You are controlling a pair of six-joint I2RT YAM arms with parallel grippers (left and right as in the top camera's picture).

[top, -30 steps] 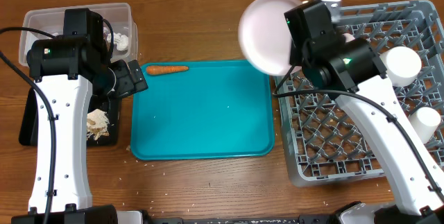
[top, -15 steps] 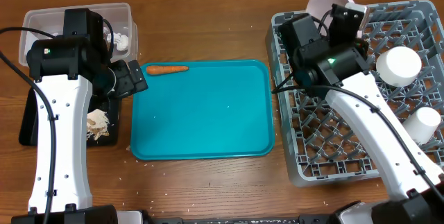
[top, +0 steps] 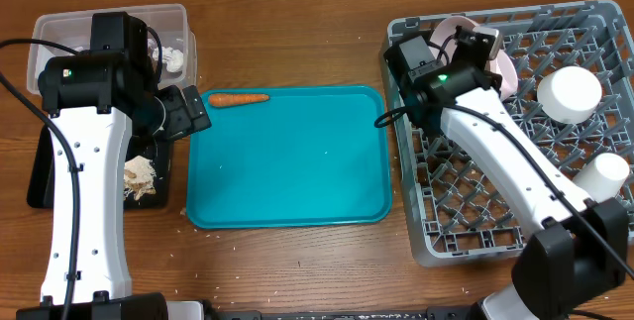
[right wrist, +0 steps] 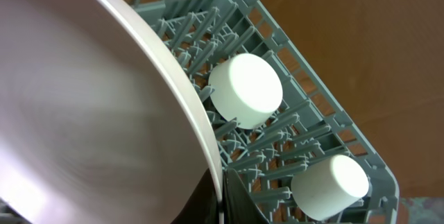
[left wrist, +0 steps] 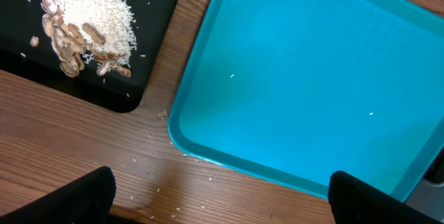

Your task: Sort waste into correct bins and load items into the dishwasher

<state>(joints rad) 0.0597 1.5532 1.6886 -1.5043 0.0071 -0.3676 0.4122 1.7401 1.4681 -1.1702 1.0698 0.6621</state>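
Right hand (top: 475, 43) is clamped on the rim of the white plate (right wrist: 90, 113). The wrist view shows a dark finger right at the plate's edge, bottom of frame. The plate is on edge, not flat. From overhead it reads as a narrow ellipse, long axis running far-left to near-right. One face is turned to the wrist camera. It sits at the far-left corner of the dish rack (top: 594, 18), which fills the right end of the bench. I can't tell whether the lower rim is seated between the tines because the hand hides it. Two white cups (right wrist: 246, 89) look inverted in the rack toward the bench's right edge, apart from the plate.

My read: this is the slotting step. The rim needs to drop into a tine row along that long axis before release. The risk is the plate tipping flat if it is let go unseated.

Left hand (top: 190, 112) is spread wide and empty, over the left rim of the teal tray (top: 287, 161). It is beside the black tray (left wrist: 149, 57), which holds rice and shells (left wrist: 76, 23). A carrot (top: 238, 99) lies at the teal tray's far-left corner, long axis parallel to the bench's far edge. The left hand is the nearer one to it.
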